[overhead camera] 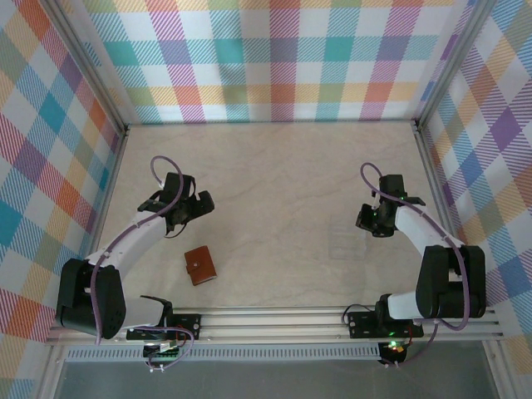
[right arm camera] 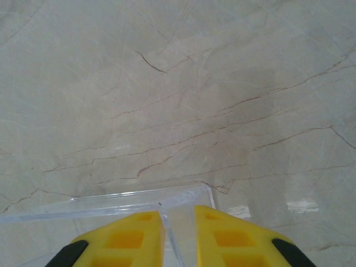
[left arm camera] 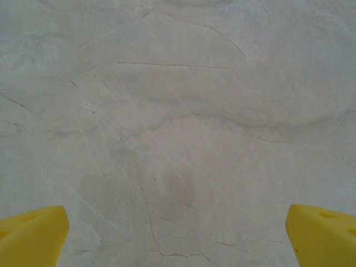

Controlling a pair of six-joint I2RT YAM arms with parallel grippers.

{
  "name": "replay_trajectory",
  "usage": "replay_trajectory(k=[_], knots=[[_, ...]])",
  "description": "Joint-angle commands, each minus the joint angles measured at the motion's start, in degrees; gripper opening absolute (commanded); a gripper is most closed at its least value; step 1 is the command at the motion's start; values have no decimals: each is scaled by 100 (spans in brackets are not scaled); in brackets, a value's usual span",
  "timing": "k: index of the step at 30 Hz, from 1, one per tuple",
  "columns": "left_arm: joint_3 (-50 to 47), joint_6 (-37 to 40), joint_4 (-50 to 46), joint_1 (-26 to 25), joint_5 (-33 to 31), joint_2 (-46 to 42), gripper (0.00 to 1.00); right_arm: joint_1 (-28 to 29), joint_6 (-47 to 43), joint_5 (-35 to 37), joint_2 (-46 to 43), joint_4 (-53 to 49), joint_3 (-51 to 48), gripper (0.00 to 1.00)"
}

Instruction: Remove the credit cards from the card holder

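The closed brown card holder (overhead camera: 199, 266) lies near my left arm (overhead camera: 125, 249), so I should lower the wide-open left gripper (overhead camera: 193, 208) slowly onto it, while my right gripper (right arm camera: 179, 233) sits almost closed around a clear plastic edge (right arm camera: 139, 198), gripping or not I cannot tell.

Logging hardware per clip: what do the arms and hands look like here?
The left arm and right arm have white links, black joints and bases, a purple cable along each. The left hand and right hand look black from above; wrist views show yellow fingers.
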Motion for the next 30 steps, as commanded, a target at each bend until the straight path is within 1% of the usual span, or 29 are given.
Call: replay_trajectory(k=[1,10,14,17,20,22,24,27,30], knots=[[-73,-93,-169,-63,-95,-122,100,-32,-39,-54,61,-131,99,18],[87,-10,-485,-68,20,-85,100,46,-23,80,-163,-407,238,6],[144,-31,-803,-63,77,-117,100,364,95,356,-155,-620,573,4],[154,-159,-1057,-63,116,-174,100,680,248,448,17,-681,920,3],[106,-308,-1230,-71,287,-230,100,1099,365,685,365,-769,1428,2],[4,-405,-1251,-72,441,-246,100,1361,458,715,713,-787,1805,2],[-66,-444,-1392,-81,559,-299,100,1670,506,731,1156,-879,2350,2],[-258,-591,-1571,-90,592,-426,100,2102,509,962,1793,-996,3186,2],[-308,-776,-1784,-105,628,-394,100,2367,507,958,2498,-1091,4021,1]])
